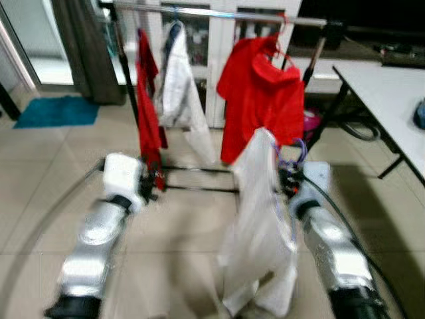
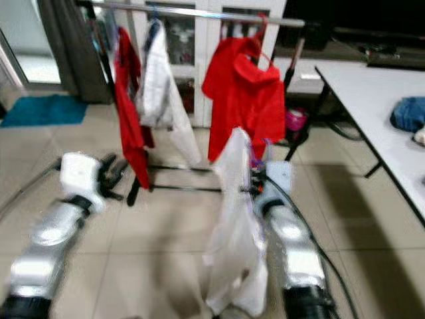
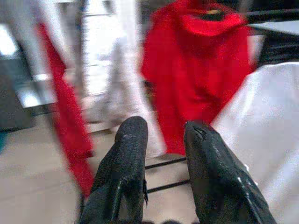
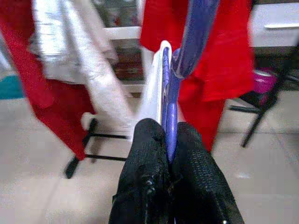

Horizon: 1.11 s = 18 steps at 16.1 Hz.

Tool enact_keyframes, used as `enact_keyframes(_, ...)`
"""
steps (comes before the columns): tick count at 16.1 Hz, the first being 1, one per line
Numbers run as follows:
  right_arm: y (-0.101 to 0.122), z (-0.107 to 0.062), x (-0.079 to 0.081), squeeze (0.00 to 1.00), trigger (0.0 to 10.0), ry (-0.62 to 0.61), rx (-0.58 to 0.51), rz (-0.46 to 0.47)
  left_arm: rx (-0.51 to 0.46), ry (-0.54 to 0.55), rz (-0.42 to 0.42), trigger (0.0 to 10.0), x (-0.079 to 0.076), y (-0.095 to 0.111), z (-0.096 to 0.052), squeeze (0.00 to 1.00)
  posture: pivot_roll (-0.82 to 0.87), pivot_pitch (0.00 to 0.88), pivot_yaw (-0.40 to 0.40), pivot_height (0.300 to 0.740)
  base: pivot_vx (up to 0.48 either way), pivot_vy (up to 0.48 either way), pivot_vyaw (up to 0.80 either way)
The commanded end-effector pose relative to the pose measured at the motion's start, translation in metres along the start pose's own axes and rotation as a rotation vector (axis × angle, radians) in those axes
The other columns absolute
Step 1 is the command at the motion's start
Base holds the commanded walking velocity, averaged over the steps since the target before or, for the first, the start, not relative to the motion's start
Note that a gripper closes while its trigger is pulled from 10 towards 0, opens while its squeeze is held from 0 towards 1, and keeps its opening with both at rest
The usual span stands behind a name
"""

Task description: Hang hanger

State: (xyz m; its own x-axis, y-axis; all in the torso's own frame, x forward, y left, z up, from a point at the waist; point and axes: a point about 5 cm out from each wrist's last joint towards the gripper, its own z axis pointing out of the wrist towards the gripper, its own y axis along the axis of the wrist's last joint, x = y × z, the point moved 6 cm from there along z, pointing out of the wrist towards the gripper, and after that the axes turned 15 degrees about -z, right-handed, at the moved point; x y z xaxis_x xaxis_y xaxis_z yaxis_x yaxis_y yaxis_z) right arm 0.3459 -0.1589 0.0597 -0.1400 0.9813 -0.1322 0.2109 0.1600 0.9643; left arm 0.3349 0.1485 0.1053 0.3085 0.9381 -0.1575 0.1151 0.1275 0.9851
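Note:
My right gripper (image 1: pixel 289 178) is shut on a purple hanger (image 4: pixel 180 60) that carries a white garment (image 1: pixel 260 226), which droops toward the floor in front of me. The hanger's hook (image 1: pixel 299 151) rises just above the fingers, well below the rail. Ahead stands a clothes rack with a silver rail (image 1: pixel 219 13). On it hang a red shirt (image 1: pixel 260 100), a white shirt (image 1: pixel 176 80) and a narrow red garment (image 1: pixel 147 100). My left gripper (image 1: pixel 154 183) is open and empty, held low near the rack's left foot, its black fingers (image 3: pixel 128 163) apart.
The rack's black base bars (image 1: pixel 199 179) run across the tiled floor. A white table (image 1: pixel 392 100) stands to the right, with a blue cloth (image 2: pixel 408 113) on it. A teal mat (image 1: pixel 56 109) lies at the back left, beside a dark curtain (image 1: pixel 86 46).

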Motion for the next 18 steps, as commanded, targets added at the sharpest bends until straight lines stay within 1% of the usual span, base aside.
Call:
enact_keyframes(1,0.020,0.002,0.002,0.00,10.0,0.005,-0.070,0.004,-0.014,0.008,0.017,10.0,0.006,0.008,0.001,0.00,-0.05,0.023,-0.040,0.740,0.330,0.000,0.00)
enact_keyframes(3,0.023,0.004,0.005,0.00,10.0,0.011,-0.082,0.000,-0.021,0.004,0.015,10.0,0.006,0.010,0.003,0.00,-0.05,0.006,-0.031,0.740,0.330,0.000,0.00)
enact_keyframes(7,0.020,0.006,0.010,0.00,10.0,0.024,-0.074,0.003,-0.024,0.014,0.007,10.0,0.009,0.009,0.002,0.00,-0.03,0.000,-0.028,0.740,0.339,0.000,0.00)
enact_keyframes(13,0.011,0.003,0.008,0.00,10.0,-0.005,-0.054,0.024,-0.011,0.010,0.007,10.0,0.010,0.003,0.001,0.00,-0.04,0.000,-0.004,0.740,0.343,0.000,0.00)
enact_keyframes(16,0.008,0.003,0.007,0.00,10.0,-0.007,-0.050,0.028,-0.008,0.002,-0.001,10.0,0.007,0.001,0.004,0.00,-0.04,0.000,0.006,0.740,0.342,0.000,0.00)
enact_keyframes(18,0.008,0.003,0.006,0.00,10.0,-0.008,-0.052,0.031,-0.006,-0.003,-0.002,10.0,0.005,0.000,0.006,0.00,-0.04,0.000,0.007,0.740,0.343,0.000,-0.80)
